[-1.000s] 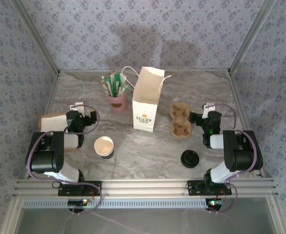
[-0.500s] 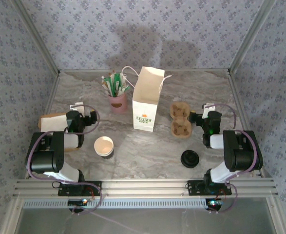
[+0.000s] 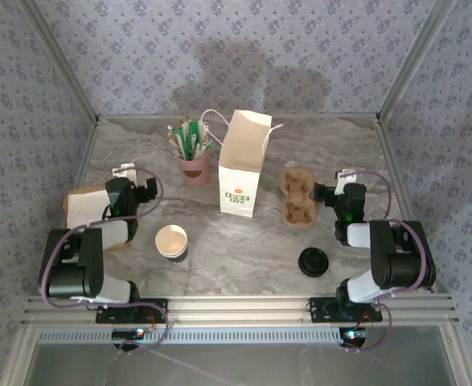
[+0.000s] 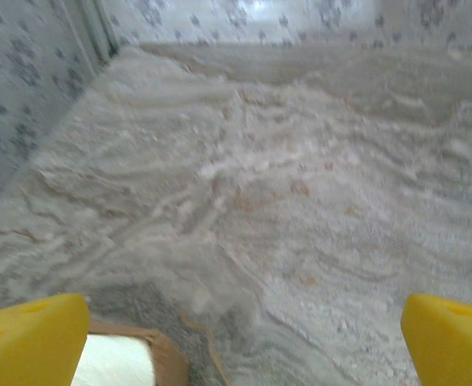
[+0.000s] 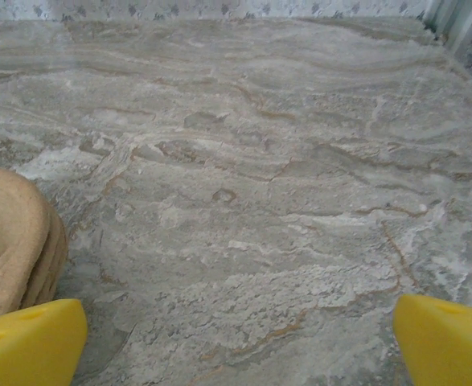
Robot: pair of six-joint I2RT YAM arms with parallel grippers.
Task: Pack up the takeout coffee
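Note:
The takeout coffee is in view. Its open paper cup [image 3: 171,240] with a cream inside stands at front left, without a lid. A loose black lid [image 3: 313,262] lies at front right. The white paper bag [image 3: 243,165] stands upright mid-table, mouth open. My left gripper [image 3: 129,185] hovers left of the cup and is open; its yellow fingertips [image 4: 30,342] have only bare table between them. My right gripper [image 3: 342,191] sits right of the cardboard carrier [image 3: 297,198], open and empty, and the yellow fingertips [image 5: 441,342] are far apart.
A pink cup [image 3: 193,166] of stirrers and sachets stands left of the bag. A brown sleeve with white paper [image 3: 84,206] lies under the left arm, its corner [image 4: 123,362] by my left finger. The carrier's edge [image 5: 14,241] shows at left. Walls close in on three sides.
The left arm has shifted slightly toward the back of the table. The right arm, cup, lid and bag have not moved.

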